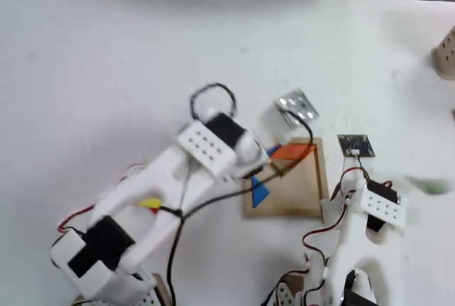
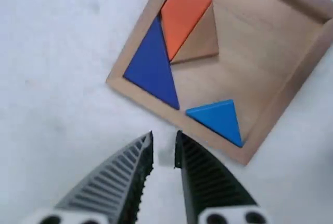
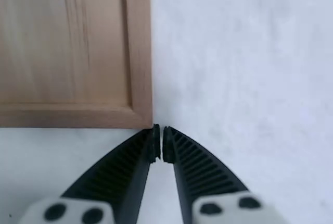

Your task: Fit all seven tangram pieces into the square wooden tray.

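The square wooden tray (image 1: 309, 196) lies at centre right. In the left wrist view it holds a dark blue triangle (image 2: 153, 67), an orange parallelogram (image 2: 184, 8), a wood-coloured triangle (image 2: 200, 41) and a small light blue triangle (image 2: 218, 120) against the tray rim (image 2: 130, 88). My left gripper (image 2: 164, 140) hovers over the table just outside that rim, narrowly open with nothing between its fingers. My right gripper (image 3: 158, 135) is shut, its tips beside the tray's corner (image 3: 140, 114). A yellow piece (image 1: 149, 203) peeks from under the left arm.
The silver camera board on my left wrist shows just behind the tray. A small black board (image 1: 355, 145) sits to the tray's right. A perforated wooden block (image 1: 446, 53) stands at the right edge. Cables trail across the table by both arms.
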Robot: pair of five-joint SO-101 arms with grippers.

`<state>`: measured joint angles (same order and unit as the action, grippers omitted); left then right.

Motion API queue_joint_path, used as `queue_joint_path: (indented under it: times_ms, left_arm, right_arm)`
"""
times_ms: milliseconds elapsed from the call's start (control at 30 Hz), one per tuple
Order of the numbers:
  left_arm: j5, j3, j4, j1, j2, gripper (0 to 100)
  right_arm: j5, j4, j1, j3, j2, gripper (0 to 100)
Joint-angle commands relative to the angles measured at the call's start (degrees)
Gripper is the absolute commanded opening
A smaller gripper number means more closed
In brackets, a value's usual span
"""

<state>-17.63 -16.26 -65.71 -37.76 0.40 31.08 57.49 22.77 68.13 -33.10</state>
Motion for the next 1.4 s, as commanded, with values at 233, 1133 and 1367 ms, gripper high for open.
queue_joint_path:
  times_ms: [233,1133,1367]
  left_arm:
    - [7.4,-8.4,13.3,4.2,-3.2,10]
    - [8.1,-16.8,25.5,5.4,-2.6,10]
    - [8.1,-19.9,30.2,5.5,-2.9,10]
  right_arm:
    - [0.6,-0.5,-0.7,-0.4,-1.6,2.1]
    - [0.6,-0.7,15.5,-12.3,-1.6,2.1]
    - [4.9,-11.1,34.7,-32.1,2.7,2.1]
